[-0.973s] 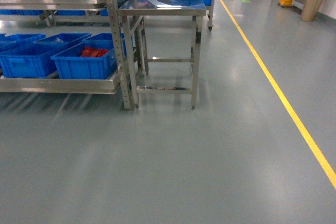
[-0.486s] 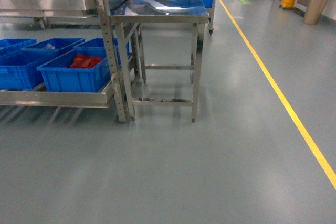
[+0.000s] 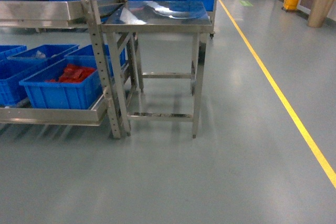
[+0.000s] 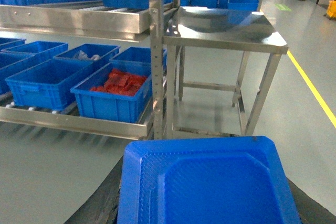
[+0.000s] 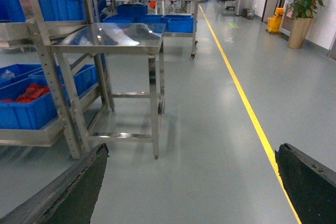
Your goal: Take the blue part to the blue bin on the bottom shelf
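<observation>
Glossy grey floor (image 3: pixel 220 171), yellow line (image 3: pixel 283 103), steel table (image 3: pixel 157 17) beside a rack

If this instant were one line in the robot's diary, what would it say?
phase: facing rack | steel table: bare | bottom shelf: blue totes | red-packet tote | blue part: in left gripper | grippers: seen in wrist views

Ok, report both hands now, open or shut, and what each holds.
Left hand: partly shut, holding a blue tray, which fills the bottom of its wrist view.
Right hand: open, holding nothing.

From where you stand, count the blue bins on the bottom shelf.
5: red-packet bin front right; front-left bin beside it; three rear bins behind. More may hide past the left edge.
</observation>
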Motion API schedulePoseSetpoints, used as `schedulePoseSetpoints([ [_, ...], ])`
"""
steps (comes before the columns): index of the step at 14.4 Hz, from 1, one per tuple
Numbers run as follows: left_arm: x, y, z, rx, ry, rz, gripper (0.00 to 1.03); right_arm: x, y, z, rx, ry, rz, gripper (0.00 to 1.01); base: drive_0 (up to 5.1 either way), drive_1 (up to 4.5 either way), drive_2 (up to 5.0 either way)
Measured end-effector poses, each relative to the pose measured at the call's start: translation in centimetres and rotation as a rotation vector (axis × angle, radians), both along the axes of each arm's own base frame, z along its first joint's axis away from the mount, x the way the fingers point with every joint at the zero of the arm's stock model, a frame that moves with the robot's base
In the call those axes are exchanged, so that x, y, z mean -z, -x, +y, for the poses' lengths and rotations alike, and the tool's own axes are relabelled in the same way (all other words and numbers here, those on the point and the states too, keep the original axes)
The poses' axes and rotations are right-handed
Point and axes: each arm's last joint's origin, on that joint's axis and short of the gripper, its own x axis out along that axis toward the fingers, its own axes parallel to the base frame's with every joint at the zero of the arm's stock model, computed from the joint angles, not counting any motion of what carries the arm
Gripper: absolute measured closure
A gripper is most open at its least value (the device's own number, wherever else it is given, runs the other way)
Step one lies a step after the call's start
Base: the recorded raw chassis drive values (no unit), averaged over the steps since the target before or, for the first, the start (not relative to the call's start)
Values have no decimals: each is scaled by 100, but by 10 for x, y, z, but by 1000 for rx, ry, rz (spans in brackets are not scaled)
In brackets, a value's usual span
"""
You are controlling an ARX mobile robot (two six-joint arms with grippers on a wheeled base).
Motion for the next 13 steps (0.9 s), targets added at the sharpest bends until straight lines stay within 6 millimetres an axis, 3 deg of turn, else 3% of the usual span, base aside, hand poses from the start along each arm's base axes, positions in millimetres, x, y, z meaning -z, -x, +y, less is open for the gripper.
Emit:
schedulePoseSetpoints([
  [13,-1,0,0,-1,2,-9,59,0,0,0,0,0,-3,3,3,437,-430],
])
